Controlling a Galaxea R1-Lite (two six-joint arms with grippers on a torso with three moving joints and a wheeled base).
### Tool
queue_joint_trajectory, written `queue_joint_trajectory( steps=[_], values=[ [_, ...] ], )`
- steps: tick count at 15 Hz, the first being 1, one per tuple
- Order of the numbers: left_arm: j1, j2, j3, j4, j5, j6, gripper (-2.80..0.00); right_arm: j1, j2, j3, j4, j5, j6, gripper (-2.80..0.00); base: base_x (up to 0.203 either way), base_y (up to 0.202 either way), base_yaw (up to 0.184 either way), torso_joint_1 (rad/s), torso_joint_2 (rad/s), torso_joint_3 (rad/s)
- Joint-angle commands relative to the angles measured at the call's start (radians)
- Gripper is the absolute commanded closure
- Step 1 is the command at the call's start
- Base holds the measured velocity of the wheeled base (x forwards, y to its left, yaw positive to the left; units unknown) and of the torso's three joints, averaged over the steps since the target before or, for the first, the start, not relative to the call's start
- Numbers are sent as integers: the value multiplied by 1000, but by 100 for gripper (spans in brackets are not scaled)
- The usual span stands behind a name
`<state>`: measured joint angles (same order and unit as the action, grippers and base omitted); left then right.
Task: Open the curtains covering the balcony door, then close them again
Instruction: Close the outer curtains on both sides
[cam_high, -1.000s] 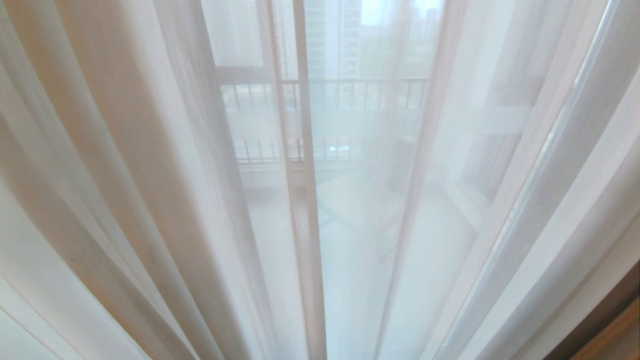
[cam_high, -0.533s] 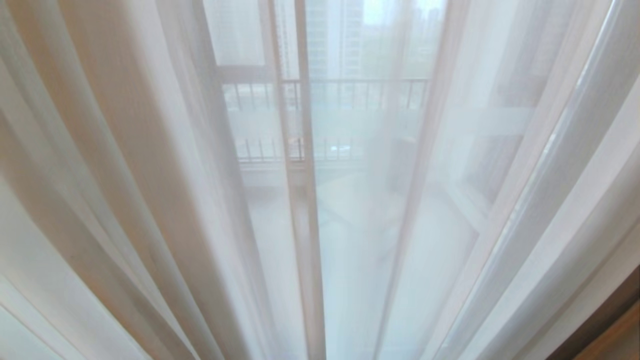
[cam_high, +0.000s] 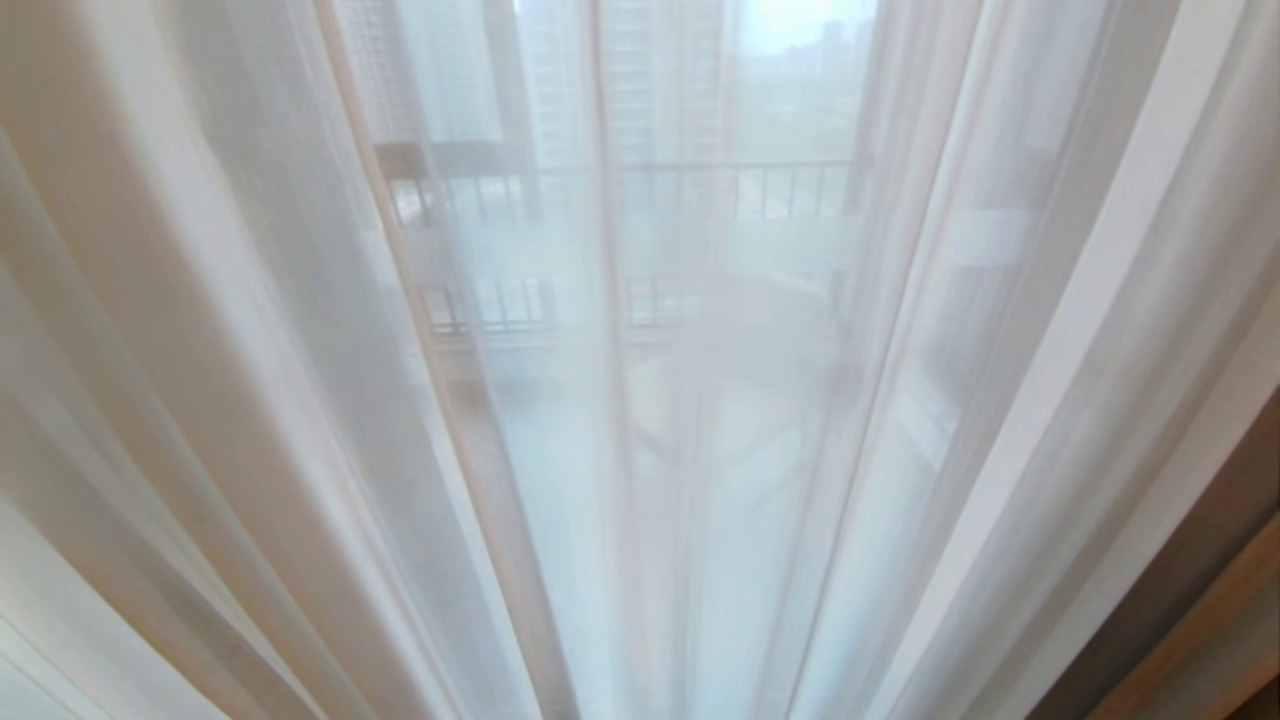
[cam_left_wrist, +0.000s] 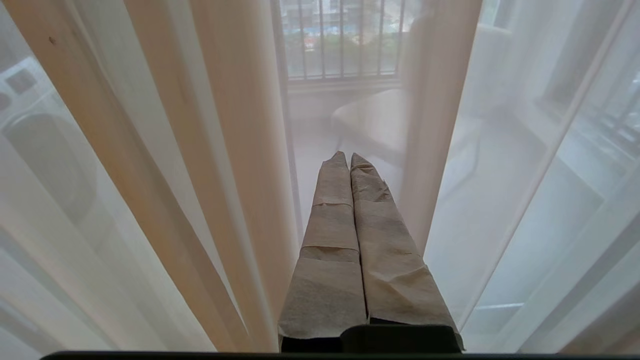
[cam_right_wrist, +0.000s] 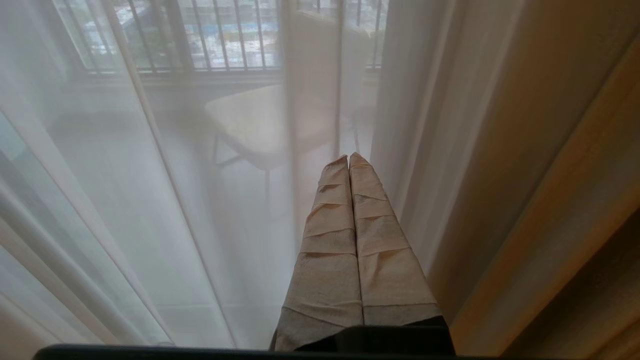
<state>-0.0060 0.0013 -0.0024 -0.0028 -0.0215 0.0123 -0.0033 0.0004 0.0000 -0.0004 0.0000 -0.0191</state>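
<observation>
A: Beyond the sheer lies a balcony with a railing (cam_high: 740, 185) and towers.
B: And the curtains (cam_high: 250, 400)?
A: Drawn across the whole head view, which has shifted since a second ago: the camera moved.
B: The arms?
A: Left gripper (cam_left_wrist: 348, 156) and right gripper (cam_right_wrist: 348, 156) point at the fabric, jaws pressed together, holding nothing.

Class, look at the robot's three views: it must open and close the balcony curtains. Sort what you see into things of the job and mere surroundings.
Of the job: sheer curtains, drawn across; left gripper and right gripper, both shut, holding nothing.

Surroundings: balcony railing, chair and buildings, dim through the fabric.
</observation>
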Motion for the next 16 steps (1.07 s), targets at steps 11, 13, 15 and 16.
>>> queue_joint_trajectory(
  steps=[11, 13, 15, 16],
  values=[
    [0, -1, 1, 1, 2, 0, 0, -3, 0, 0, 0, 2, -1, 0, 0, -192, 0, 1, 2, 3],
    [0, -1, 1, 1, 2, 0, 0, -1, 0, 0, 0, 2, -1, 0, 0, -192, 1, -1, 2, 1],
    [0, -1, 1, 1, 2, 0, 0, -3, 0, 0, 0, 2, -1, 0, 0, -192, -1, 3, 5, 4],
    [0, -1, 1, 1, 2, 0, 0, -1, 0, 0, 0, 2, -1, 0, 0, -191, -2, 1, 6, 2]
  ],
)
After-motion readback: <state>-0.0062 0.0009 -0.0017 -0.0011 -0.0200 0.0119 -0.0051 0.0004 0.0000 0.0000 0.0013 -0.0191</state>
